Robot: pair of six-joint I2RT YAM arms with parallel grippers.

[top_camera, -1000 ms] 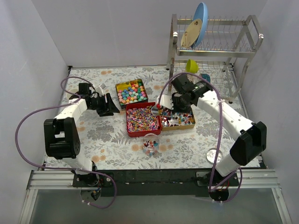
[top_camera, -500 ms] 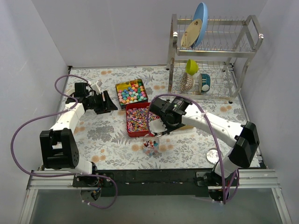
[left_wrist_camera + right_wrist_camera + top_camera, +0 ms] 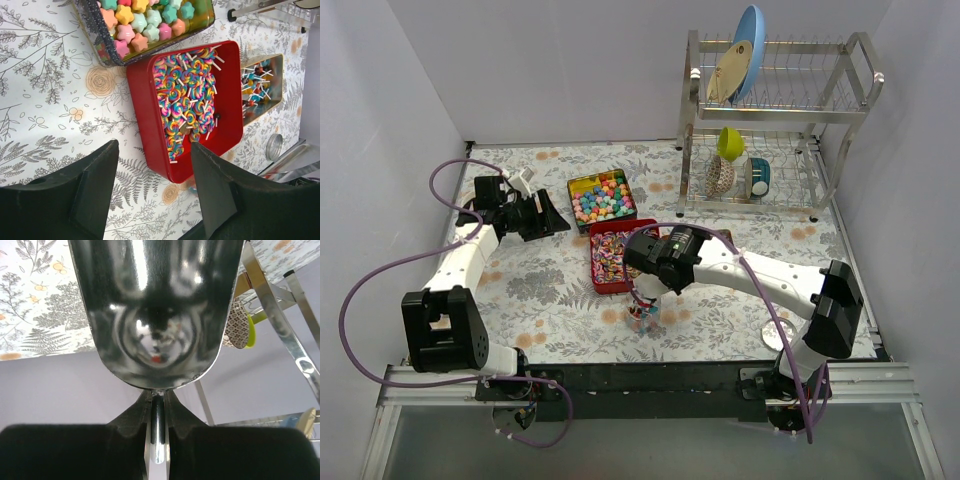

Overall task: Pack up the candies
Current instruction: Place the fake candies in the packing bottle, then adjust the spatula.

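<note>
The candies fill open tins: pastel stars in a dark tin (image 3: 601, 196), swirl lollipops (image 3: 187, 95) in a red tin (image 3: 603, 265), and wrapped pieces in a gold tin (image 3: 260, 85) that my right arm mostly hides from above. A glass cup (image 3: 642, 316) holding some candies stands in front of the red tin. My right gripper (image 3: 655, 270) is shut on the handle of a metal scoop (image 3: 155, 300), tipped down right over the cup. My left gripper (image 3: 545, 213) is open and empty, hovering left of the tins; in its wrist view (image 3: 154, 145) it looks down on the red tin.
A steel dish rack (image 3: 775, 110) with a blue plate, a green cup and other dishes stands at the back right. A round metal lid (image 3: 775, 333) lies near the front right. The floral cloth covers the table.
My right arm has swung with the scoop from the gold tin forward and left to above the glass cup. My left gripper has drifted slightly back and left.
</note>
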